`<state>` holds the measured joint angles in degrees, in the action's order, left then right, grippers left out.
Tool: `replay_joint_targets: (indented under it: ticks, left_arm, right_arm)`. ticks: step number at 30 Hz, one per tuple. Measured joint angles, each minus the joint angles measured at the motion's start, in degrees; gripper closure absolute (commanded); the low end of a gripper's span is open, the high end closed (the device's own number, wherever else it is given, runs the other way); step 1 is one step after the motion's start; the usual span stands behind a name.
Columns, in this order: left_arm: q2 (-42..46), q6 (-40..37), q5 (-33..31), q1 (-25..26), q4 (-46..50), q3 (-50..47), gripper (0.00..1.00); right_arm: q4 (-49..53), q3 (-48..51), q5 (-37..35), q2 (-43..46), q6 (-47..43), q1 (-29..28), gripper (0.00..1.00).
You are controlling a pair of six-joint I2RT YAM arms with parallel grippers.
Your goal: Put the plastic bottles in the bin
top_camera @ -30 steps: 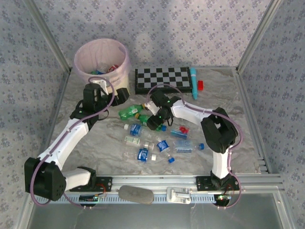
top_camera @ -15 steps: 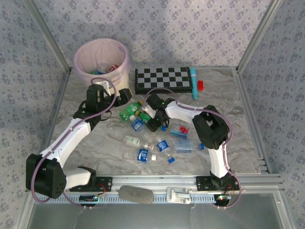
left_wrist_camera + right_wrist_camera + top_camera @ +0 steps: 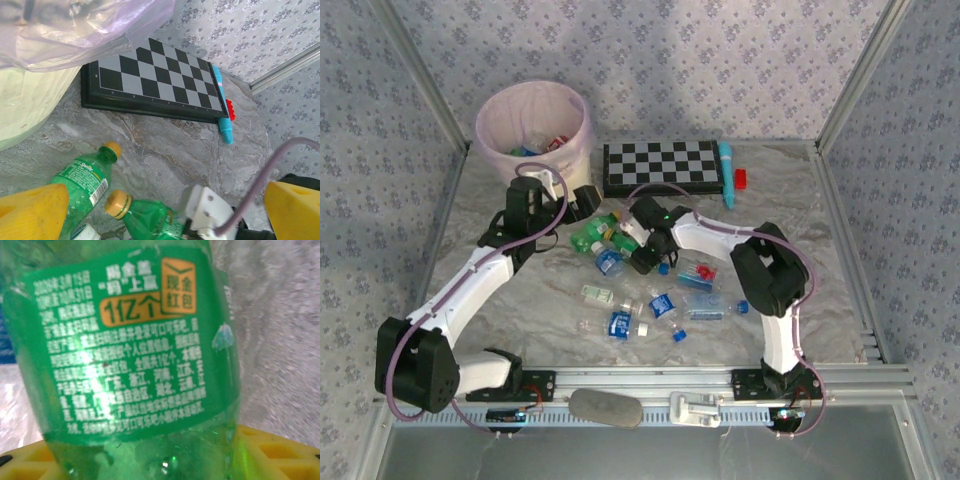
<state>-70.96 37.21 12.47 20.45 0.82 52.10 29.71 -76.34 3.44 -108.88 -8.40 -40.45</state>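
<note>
Small clear bottles (image 3: 620, 323) with blue labels and caps lie scattered on their sides between the near edge and the middle of the worktop (image 3: 820, 290), a crinkled grey sheet veined like marble.

Just beyond them, the right gripper (image 3: 642, 258) meets a green bottle (image 3: 125, 350). In the right wrist view, its translucent body sits between yellow, grid-textured pads (image 3: 280, 450). The jaws press on it. Its glossy label carries dense white Chinese print and an orange patch reading "1亿个".

Beside it lies another green, yellow-capped bottle, the Sprite bottle (image 3: 82, 182), named for the word on its label. The left gripper (image 3: 588, 205) hangs over this pair with its yellow fingers (image 3: 30, 210) spread wide apart.

Farther back lies a flat, black-framed chessboard (image 3: 662, 167). A teal marker (image 3: 727, 172) and a small red block (image 3: 741, 179) lie along its right side.

In the far-left corner stands the bin (image 3: 582, 140), round and cream. A thin pink liner is crumpled over its rim, and a few bottles lie inside, showing blue and red.
</note>
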Motion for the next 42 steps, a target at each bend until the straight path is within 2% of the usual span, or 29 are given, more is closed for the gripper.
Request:
replay_joint_targets:
  ticks: [8, 12, 20, 33, 37, 42]
  left_arm:
    - [0.0, 4.6, 0.4, 1.7, -4.7, 0.0, 0.00]
    - [-0.4, 8.3, 1.0, 3.2, -9.5, 0.0, 0.00]
    - [-5.9, 13.6, 3.0, 7.2, -16.0, 0.0, 0.00]
    - [-11.8, 16.9, 5.0, 11.1, -19.3, 2.1, 0.01]
    - [-14.0, 17.7, 6.2, 12.3, -20.8, 3.6, 0.05]
    - [-15.8, 19.1, 7.6, 12.7, -22.0, 3.8, 0.25]
  right_arm:
    - [-9.7, 8.7, 5.9, 14.5, 4.4, 6.0, 0.59]
    - [-16.1, 13.4, 10.6, 18.7, 9.3, 8.7, 0.59]
    - [-26.6, 17.1, 19.6, 20.6, 17.6, 9.2, 0.59]
    - [-35.3, 19.8, 26.2, 22.4, 23.9, 9.4, 0.60]
    - [-36.5, 20.0, 26.9, 22.4, 24.5, 9.4, 0.60]
    - [-37.6, 20.1, 27.5, 22.4, 25.2, 9.5, 0.60]
